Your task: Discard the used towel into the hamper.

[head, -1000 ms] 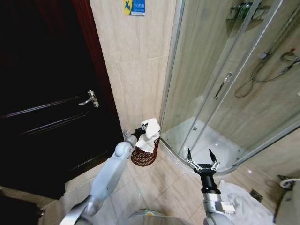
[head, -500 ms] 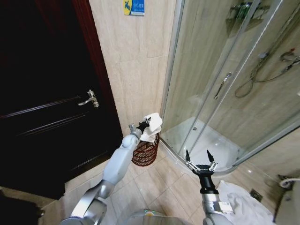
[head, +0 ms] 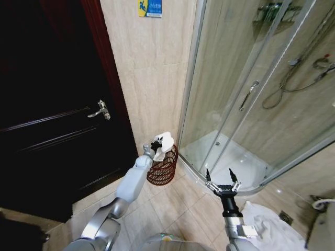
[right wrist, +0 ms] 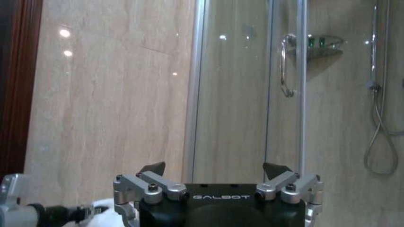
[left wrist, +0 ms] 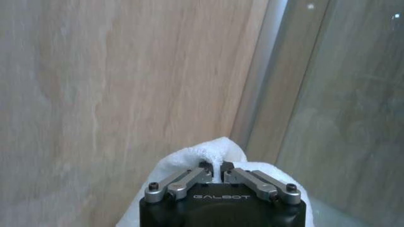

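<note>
The white towel (head: pixel 163 142) hangs bunched in my left gripper (head: pixel 156 144), just above the rim of the red-brown wire hamper (head: pixel 163 171) that stands on the floor against the tiled wall. In the left wrist view the towel (left wrist: pixel 189 158) bulges out past the closed fingertips of that gripper (left wrist: pixel 216 168). My right gripper (head: pixel 220 175) is held open and empty low in front of the shower, to the right of the hamper; it also shows open in the right wrist view (right wrist: pixel 215 169).
A dark door (head: pixel 57 130) with a metal handle (head: pixel 100 110) lies left of the hamper. The curved glass shower enclosure (head: pixel 246 99) rises to the right. More white cloth (head: pixel 272 230) lies on the floor at lower right.
My left arm has moved lower with the towel, which now looks more bunched over the hamper's rim. The right gripper edged a little left, still open.
</note>
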`<state>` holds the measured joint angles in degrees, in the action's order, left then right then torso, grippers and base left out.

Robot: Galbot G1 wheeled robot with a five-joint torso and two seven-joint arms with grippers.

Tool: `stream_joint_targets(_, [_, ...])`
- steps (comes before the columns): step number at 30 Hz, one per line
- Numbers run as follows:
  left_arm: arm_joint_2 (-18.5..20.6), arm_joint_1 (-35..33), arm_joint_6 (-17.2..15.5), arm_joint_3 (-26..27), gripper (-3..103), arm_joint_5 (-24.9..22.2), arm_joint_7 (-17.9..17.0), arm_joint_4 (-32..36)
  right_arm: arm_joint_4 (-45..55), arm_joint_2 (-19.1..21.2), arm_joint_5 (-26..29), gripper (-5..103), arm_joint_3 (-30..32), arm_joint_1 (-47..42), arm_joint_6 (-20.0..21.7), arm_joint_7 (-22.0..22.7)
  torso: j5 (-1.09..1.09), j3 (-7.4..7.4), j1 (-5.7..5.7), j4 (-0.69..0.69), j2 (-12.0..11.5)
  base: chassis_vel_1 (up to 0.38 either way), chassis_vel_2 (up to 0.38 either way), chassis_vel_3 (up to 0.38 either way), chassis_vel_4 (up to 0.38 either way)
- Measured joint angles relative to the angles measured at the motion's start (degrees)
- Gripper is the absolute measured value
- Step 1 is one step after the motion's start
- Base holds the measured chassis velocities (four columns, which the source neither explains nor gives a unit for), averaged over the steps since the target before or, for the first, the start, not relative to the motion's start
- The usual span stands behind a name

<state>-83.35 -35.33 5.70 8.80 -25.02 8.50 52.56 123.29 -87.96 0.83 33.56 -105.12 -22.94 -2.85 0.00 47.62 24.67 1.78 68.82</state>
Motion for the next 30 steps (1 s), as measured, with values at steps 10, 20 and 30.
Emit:
stream_joint_targets(10, [-1.24,0.92,2.29,-3.96,4,0.76,-0.10,-6.56,-0.35,-0.30,-0.66,100,-0.30,-0.03,-0.47,-0.24,0.00,0.00,0.00,0.00,0.00,0.000,0.000,0.000,0.000])
stream_joint_targets(20, [-1.86,7.06,4.15,-13.42,4,0.26,-2.63,-16.13,-0.67,-1.95,-1.60,100,-1.27,0.99,-1.42,-0.37,0.01,0.00,0.00,0.00,0.00,0.000,0.000,0.000,0.000])
stream_joint_targets(30, [-3.48,12.43,6.14,-21.39,4,-0.01,-4.64,-25.91,-1.76,-3.57,-1.20,100,-1.66,2.64,-3.21,-0.05,0.00,0.00,0.00,0.00,0.00,0.000,0.000,0.000,0.000])
